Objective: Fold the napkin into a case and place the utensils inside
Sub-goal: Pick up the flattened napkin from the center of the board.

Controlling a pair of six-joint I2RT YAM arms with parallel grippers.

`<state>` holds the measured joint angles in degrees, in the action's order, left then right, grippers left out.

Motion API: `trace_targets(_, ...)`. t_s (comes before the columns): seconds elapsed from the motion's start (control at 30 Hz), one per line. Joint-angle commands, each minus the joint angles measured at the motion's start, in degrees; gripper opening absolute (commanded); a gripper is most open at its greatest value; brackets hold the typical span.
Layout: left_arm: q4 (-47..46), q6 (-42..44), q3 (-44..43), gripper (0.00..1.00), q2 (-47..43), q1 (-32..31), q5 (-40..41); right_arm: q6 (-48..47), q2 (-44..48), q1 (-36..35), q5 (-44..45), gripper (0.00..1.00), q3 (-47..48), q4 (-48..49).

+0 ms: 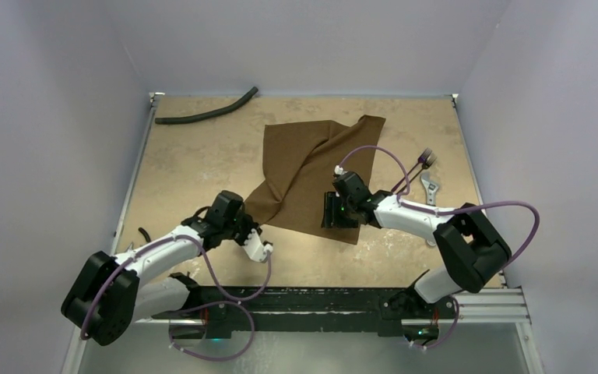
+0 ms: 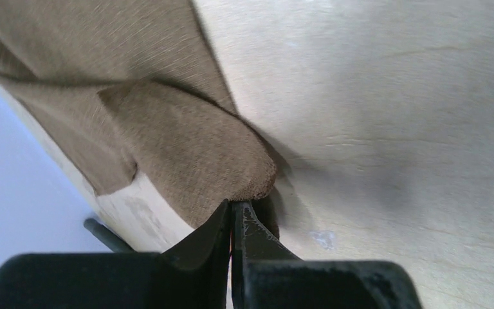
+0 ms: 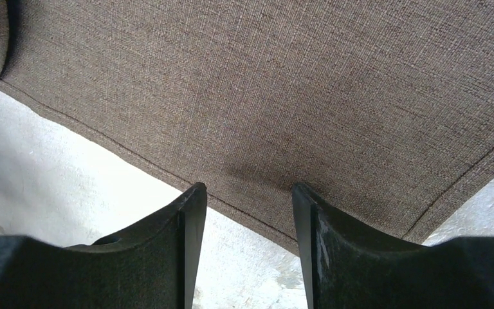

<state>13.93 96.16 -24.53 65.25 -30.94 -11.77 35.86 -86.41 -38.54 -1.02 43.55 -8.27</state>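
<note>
Diagonally the napkin [image 1: 311, 167] runs far-right; left gripper [image 2: 233, 209] pinches it, right gripper [image 3: 247, 188] spread.

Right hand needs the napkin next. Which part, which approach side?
Probably the napkin's near-right corner, approached low from the near side with the jaws straddling the hem. That corner lies flat with two free edges, and the right hand is open over the hem beside it. The left hand pinches the left corner, so this grip would match it.
</note>
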Motion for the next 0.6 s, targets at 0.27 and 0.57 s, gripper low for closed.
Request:
trace_targets(0.27,7.6,-43.0,-13.3,0.0,1.2,7.3,1.8,-0.7,1.0,1.0,-0.2,0.5,-2.4,0.2)
trace_targets(0.57,10.3,-56.6,-12.5,0.0,-0.4,10.8,8.3,-0.4,0.4,1.8,-1.4,0.46,-4.2,1.0)
